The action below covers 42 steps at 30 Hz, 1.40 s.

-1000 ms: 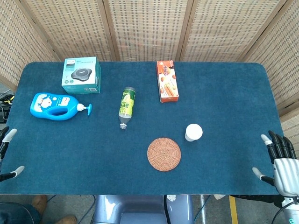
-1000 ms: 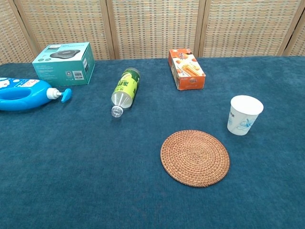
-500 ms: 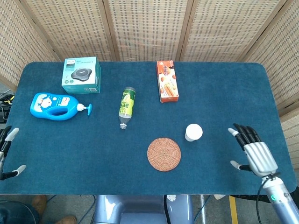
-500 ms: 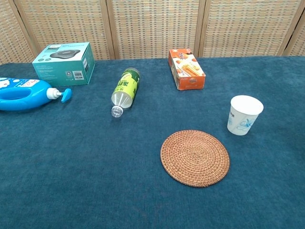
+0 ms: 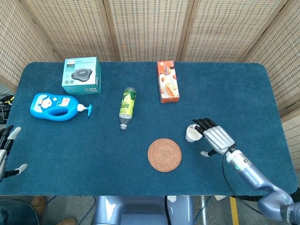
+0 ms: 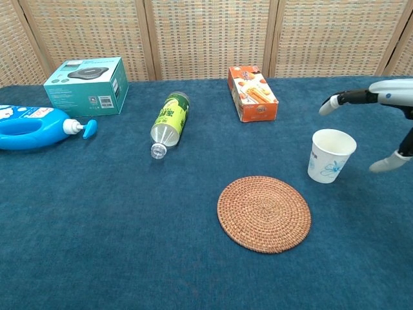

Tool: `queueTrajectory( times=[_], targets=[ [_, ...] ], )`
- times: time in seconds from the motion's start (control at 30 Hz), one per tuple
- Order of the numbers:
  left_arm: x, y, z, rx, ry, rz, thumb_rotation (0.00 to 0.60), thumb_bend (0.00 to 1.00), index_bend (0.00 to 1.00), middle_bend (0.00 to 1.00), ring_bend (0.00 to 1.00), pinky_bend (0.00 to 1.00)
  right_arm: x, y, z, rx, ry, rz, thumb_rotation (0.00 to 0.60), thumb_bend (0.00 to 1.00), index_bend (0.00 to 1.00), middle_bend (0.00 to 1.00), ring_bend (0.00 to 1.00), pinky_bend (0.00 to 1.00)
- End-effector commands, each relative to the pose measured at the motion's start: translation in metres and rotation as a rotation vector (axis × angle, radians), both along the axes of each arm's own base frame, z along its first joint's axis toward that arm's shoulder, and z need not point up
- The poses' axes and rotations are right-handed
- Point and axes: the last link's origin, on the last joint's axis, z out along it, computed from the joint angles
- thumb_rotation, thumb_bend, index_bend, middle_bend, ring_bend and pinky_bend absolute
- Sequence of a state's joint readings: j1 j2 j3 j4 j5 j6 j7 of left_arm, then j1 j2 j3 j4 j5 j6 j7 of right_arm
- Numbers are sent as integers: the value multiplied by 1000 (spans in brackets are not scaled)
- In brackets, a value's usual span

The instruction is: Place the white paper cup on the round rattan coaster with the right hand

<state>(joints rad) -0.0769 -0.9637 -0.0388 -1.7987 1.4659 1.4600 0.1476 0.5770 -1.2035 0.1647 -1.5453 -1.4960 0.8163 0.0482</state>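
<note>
Blue table (image 5: 234, 84): right hand (image 5: 216, 139) fingers (image 6: 332, 103) spread beside white paper cup (image 6: 330, 155), apparently untouching; chest view shows the gap.

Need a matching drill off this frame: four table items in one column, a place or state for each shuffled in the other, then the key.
Things:
1. white paper cup
2. round rattan coaster
3. green bottle
4. right hand

Places or states:
A. lying on its side, cap toward the near edge
B. upright on the cloth, right of the coaster, off it
C. open, fingers spread beside the cup, not gripping it
D. flat on the cloth, nothing on it

Pairs: 1-B, 2-D, 3-A, 4-C
</note>
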Motion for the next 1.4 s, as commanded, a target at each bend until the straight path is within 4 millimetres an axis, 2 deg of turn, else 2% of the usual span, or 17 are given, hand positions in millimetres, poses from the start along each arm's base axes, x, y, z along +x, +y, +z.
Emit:
queueTrajectory(
  times=[0.03,0.2,0.3,0.4,0.47,0.53,0.67,0.83,1.13,1.4],
  targets=[
    [0,1,-1,-4,2,2,600,0,0,0,0,0,3,-15,-16,5,50,-4,600,0,127,54,0,4],
    [0,0,-2,-5,6,3,600,0,0,0,0,0,6,-28,-28,-18,74,-19,600,0,144,75,0,31],
    [0,0,-3,-8,9,4,600,0,0,0,0,0,4,-35,-33,-35,95,-33,600,0,167,108,32,97],
    [0,1,-4,-9,9,7,600,0,0,0,0,0,1,-41,-36,-53,109,-56,600,0,216,202,148,248],
    [0,1,-4,-9,9,8,600,0,0,0,0,0,-1,-44,-37,-69,107,-66,600,2,297,319,300,382],
    [-1,2,-4,-10,10,10,600,0,0,0,0,0,-1,-46,-40,-96,95,-73,600,16,373,403,413,437],
    [-1,3,-4,-14,11,13,600,0,0,0,0,0,-4,-47,-45,-104,85,-91,600,85,441,492,502,444],
    [-2,3,-4,-14,9,17,600,0,0,0,0,0,5,-46,-43,-137,40,-51,600,112,454,510,512,444],
    [-2,4,-6,-23,11,18,600,0,0,0,0,0,50,-23,-29,-76,-58,123,600,115,465,512,506,444],
    [-1,4,-6,-24,8,17,600,0,0,0,0,0,88,-3,-45,48,-56,232,600,115,465,512,506,444]
  ],
)
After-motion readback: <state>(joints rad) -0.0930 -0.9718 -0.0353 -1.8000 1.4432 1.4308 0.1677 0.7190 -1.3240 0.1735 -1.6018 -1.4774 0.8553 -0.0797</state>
